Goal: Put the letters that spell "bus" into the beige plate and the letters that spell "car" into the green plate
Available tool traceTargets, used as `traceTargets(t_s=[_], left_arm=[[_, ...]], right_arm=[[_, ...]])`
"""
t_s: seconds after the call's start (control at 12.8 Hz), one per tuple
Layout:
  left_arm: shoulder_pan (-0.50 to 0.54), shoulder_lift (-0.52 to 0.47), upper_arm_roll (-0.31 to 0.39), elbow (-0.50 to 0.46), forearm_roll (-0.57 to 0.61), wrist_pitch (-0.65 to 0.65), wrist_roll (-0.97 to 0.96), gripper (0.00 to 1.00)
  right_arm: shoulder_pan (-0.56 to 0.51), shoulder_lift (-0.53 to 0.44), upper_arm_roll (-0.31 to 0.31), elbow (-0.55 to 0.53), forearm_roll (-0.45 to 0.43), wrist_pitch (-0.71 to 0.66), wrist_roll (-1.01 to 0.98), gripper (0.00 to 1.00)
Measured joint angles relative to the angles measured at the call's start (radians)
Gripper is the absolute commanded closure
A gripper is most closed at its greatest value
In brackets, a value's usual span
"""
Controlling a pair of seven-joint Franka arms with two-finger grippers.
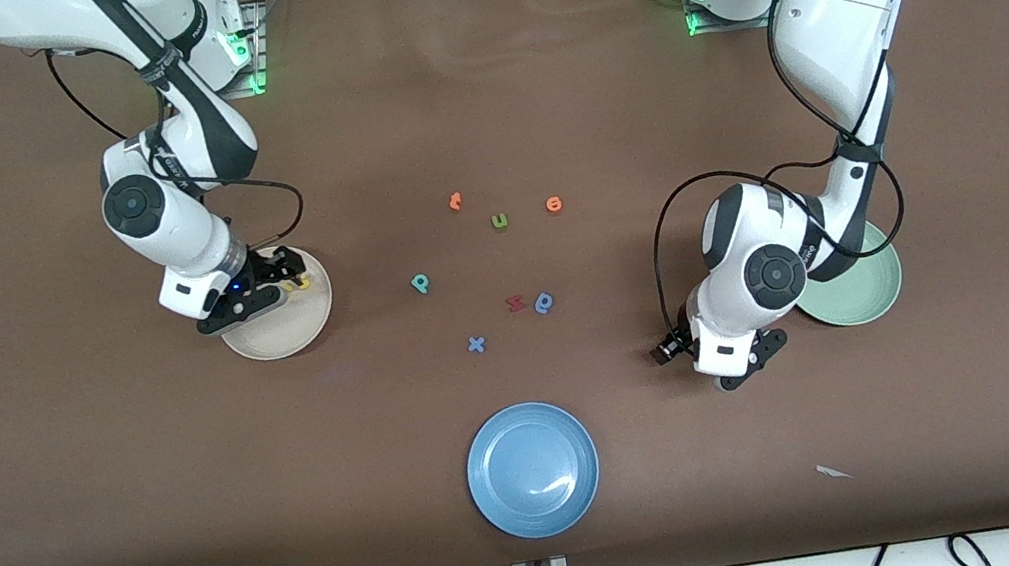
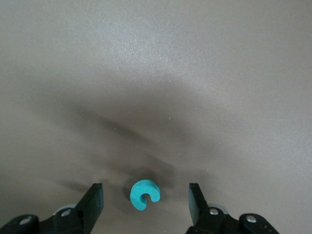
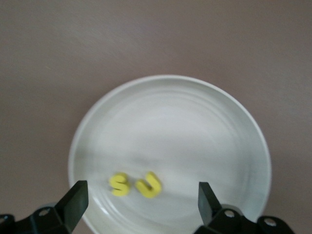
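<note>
Meanwhile, the right gripper [image 3: 141, 204] is held wide open and empty over the beige plate [image 3: 219, 131], where the yellow "s" [image 3: 119, 184] and yellow "u" [image 3: 148, 185] lie. The left gripper [image 2: 145, 204] is spread around the teal "c" [image 2: 144, 194] on the table beside the green plate [image 1: 875, 290], nothing gripped.

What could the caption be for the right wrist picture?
Open right gripper over the beige plate, where a yellow "s" and "u" lie.

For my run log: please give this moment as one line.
left tool: open around teal c | right tool: open over beige plate | in plate: s, u
</note>
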Motion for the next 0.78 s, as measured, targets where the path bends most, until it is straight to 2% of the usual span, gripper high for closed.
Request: traceTargets(t_s=[0.31,0.47,0.78], left_arm=[[-0.006,0.013,0.002,0.002,0.023,0.003,-0.002,0.22],[-0.007,0.013,0.002,0.003,0.024,0.003,-0.002,0.44],[-0.007,0.013,0.004,0.01,0.024,0.003,-0.002,0.61]], right_arm=[[0.084,0.035,0.002,0.083,0.048,-0.018,0.041,0.0],[0.144,0.082,0.003,0.14,0.049,-0.018,0.124,0.0],[0.248,0.177,0.004,0.243,0.049,-0.018,0.308,0.0]])
